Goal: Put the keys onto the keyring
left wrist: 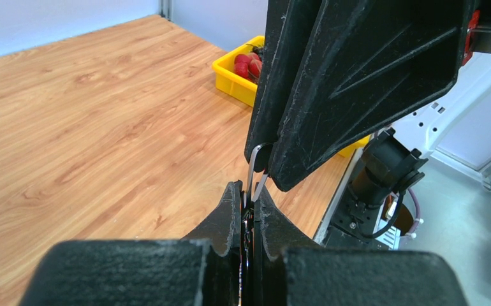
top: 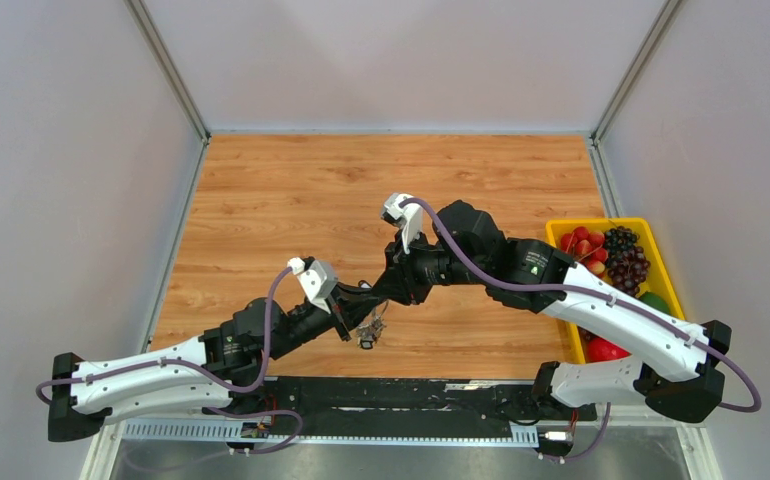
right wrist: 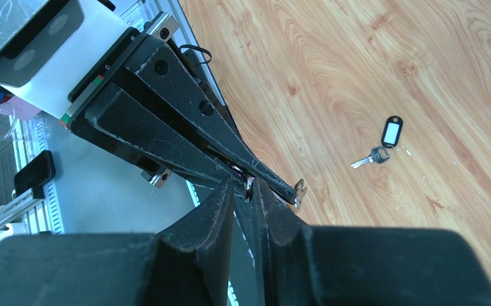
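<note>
The left gripper (left wrist: 248,192) and right gripper (right wrist: 244,189) both pinch the keyring (left wrist: 250,172), but one tagged key (right wrist: 383,144) lies unthreaded on the table (right wrist: 358,64).

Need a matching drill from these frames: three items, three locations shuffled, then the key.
Items
1. thin silver wire keyring
2. silver key with black-rimmed white tag
3. yellow plastic bin of fruit

Locations
A. lying loose on the wooden tabletop
B. at the table's right edge
C. pinched between the left pincer and the right pincer

Pairs: 1-C, 2-A, 3-B
</note>
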Available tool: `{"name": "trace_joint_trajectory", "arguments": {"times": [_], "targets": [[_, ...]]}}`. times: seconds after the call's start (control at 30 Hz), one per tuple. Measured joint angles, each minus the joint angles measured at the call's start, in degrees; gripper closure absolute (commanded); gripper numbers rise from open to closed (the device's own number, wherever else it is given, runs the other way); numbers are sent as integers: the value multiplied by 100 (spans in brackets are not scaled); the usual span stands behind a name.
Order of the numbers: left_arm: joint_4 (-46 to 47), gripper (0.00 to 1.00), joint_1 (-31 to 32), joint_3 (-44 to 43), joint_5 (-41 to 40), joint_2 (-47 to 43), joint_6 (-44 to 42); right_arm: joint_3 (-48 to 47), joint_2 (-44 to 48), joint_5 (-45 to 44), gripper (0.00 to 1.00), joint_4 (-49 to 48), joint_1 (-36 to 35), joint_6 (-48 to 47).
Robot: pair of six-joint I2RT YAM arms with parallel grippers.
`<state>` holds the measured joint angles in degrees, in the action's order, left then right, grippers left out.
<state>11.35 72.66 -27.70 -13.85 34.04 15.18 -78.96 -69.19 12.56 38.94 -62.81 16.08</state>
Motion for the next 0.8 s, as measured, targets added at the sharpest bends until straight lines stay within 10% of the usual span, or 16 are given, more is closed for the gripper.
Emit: {"name": "trace_joint_trajectory", "arguments": {"times": [0.8], "targets": [[2,100,0,0,-20,-24,20,-28,9,-13,80,24,-2,-15]]}}
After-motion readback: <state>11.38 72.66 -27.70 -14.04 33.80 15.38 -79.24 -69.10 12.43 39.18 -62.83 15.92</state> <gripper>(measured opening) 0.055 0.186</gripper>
